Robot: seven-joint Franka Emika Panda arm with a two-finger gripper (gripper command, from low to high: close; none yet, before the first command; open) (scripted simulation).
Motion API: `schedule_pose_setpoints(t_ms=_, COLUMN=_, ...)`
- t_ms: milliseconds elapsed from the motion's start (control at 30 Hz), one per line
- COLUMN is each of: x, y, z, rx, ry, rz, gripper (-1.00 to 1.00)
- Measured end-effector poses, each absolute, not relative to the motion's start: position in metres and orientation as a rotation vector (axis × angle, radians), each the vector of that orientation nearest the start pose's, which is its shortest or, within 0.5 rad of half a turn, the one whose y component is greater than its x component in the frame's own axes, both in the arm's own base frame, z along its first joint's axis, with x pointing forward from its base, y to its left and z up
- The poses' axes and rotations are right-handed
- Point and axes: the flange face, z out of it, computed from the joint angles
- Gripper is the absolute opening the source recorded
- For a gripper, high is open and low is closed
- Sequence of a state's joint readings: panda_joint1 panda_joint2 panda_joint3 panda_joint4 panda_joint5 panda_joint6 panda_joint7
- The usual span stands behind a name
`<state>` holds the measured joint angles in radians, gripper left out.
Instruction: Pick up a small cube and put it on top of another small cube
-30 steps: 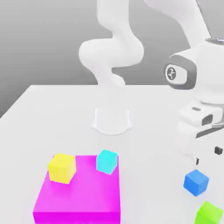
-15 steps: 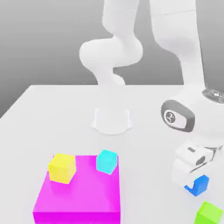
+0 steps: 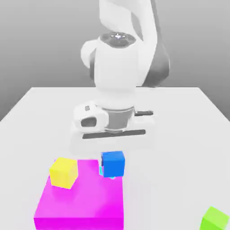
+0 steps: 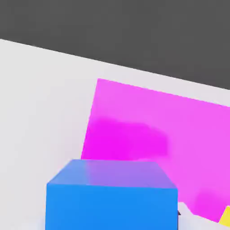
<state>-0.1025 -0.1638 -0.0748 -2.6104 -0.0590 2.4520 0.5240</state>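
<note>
The small blue cube (image 3: 113, 163) hangs just under my hand, with my gripper (image 3: 113, 155) shut on it. It is over the far right corner of the magenta block (image 3: 81, 197). The cyan cube (image 3: 111, 177) is almost wholly covered by the blue one; only a thin turquoise sliver shows at the blue cube's lower edge. I cannot tell whether the two cubes touch. In the hand view the blue cube (image 4: 111, 197) sits close up, with the magenta block (image 4: 148, 130) spread beyond it.
A yellow cube (image 3: 63, 172) stands on the magenta block's far corner at the exterior view's left, and its corner (image 4: 226, 218) shows in the hand view. A green cube (image 3: 214, 218) lies on the white table (image 3: 40, 117) at the exterior view's lower right.
My gripper closed on the blue cube at the exterior view's right, lifted it off the table and carried it left to over the cyan cube. The other cubes have not moved.
</note>
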Motion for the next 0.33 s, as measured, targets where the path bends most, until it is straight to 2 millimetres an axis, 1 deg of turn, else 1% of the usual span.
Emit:
schedule_pose_setpoints(t_ms=33, x=0.412, y=-0.1, z=0.317, rx=-2.971, ry=1.066, rz=-0.008, gripper=-1.0)
schedule_pose_setpoints(t_ms=67, x=0.404, y=-0.12, z=0.32, rx=-2.948, ry=1.102, rz=-0.003, gripper=-1.0)
schedule_pose_setpoints(t_ms=100, x=0.4, y=-0.129, z=0.314, rx=-2.935, ry=1.119, rz=0.0, gripper=-1.0)
schedule_pose_setpoints(t_ms=133, x=0.398, y=-0.134, z=0.304, rx=-2.929, ry=1.127, rz=0.001, gripper=-1.0)
schedule_pose_setpoints(t_ms=200, x=0.396, y=-0.137, z=0.279, rx=-2.925, ry=1.134, rz=0.002, gripper=-1.0)
schedule_pose_setpoints(t_ms=233, x=0.395, y=-0.138, z=0.269, rx=-2.926, ry=1.137, rz=0.002, gripper=1.0)
schedule_pose_setpoints(t_ms=333, x=0.395, y=-0.138, z=0.269, rx=-2.926, ry=1.138, rz=0.002, gripper=1.0)
